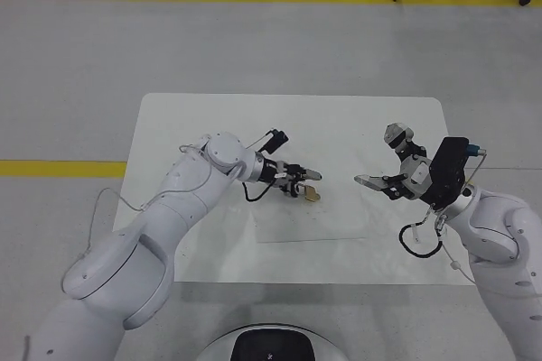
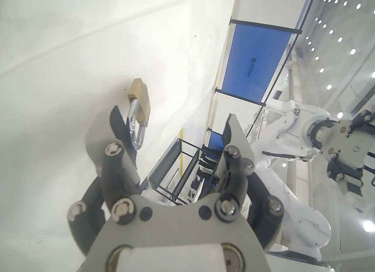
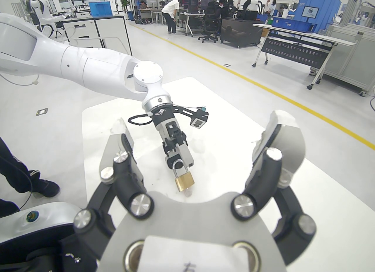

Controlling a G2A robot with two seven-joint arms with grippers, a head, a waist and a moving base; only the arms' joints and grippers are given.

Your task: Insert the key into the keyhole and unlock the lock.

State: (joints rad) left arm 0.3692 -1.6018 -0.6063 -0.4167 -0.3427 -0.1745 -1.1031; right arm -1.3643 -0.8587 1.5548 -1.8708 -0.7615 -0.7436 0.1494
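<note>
Brass padlock with a silver shackle (image 3: 184, 181) right at the tip of the left gripper (image 2: 174, 119). Spread wide, that gripper's two fingers, nothing clamped between them. Shackle up against the black pad of one finger (image 2: 118, 122); hooked over it or merely touching, cannot tell. Brass body pointing away from the gripper, beyond the fingertips. Resting on the table or lifted just off it: cannot tell either. Located near the middle of the white, round-cornered table (image 1: 208, 117), well in from all four edges.

Across from it, toward the table's right edge, the right gripper (image 3: 200, 128), facing the padlock and the left gripper. Opened wide too, holding nothing, white-tipped fingers (image 3: 279, 126) far apart. Well apart from the padlock, with bare table top between. Hanging below the right wrist, near the table's front right corner, a loop of black cable (image 1: 415, 244). Mounted on a black bracket beside the left wrist, a small black camera (image 1: 276, 139). Beyond the table's left edge, a yellow line (image 1: 54, 168) on the grey floor.
</note>
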